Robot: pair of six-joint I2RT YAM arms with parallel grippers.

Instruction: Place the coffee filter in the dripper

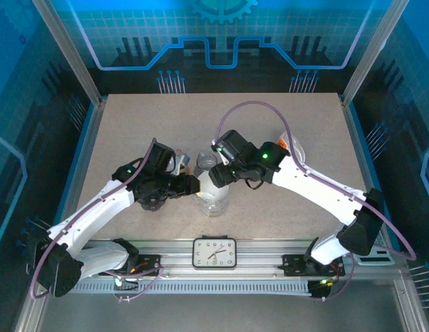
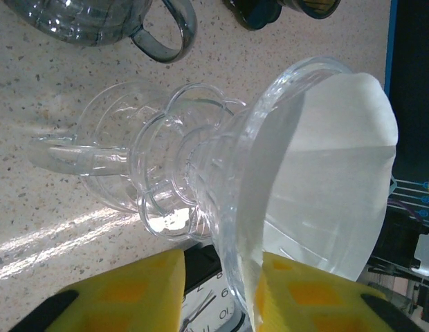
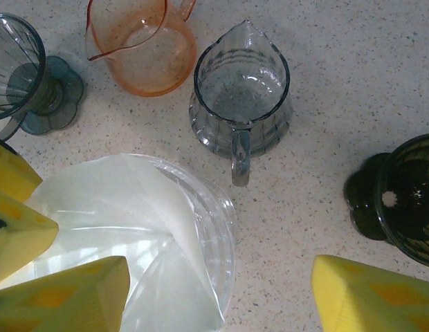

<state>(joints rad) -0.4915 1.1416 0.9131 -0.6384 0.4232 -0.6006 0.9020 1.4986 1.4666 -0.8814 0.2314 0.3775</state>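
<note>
The clear dripper (image 1: 216,199) stands at mid-table between both arms. The white coffee filter (image 3: 117,214) lies opened inside its cone. In the left wrist view the dripper (image 2: 194,173) is seen side-on with the filter (image 2: 332,180) behind its wall. My left gripper (image 2: 221,297) straddles the rim near its yellow tips: one pad rests against the filter inside, the other stands off the outer wall with a gap. My right gripper (image 3: 221,297) hangs wide open above the dripper's rim (image 3: 225,228), one finger over the filter, holding nothing.
A grey glass pitcher (image 3: 241,104), an orange pitcher (image 3: 145,48), a grey dripper (image 3: 24,76) and a dark green dripper (image 3: 408,200) stand close behind and beside the clear one. A clock (image 1: 214,252) sits at the table's near edge.
</note>
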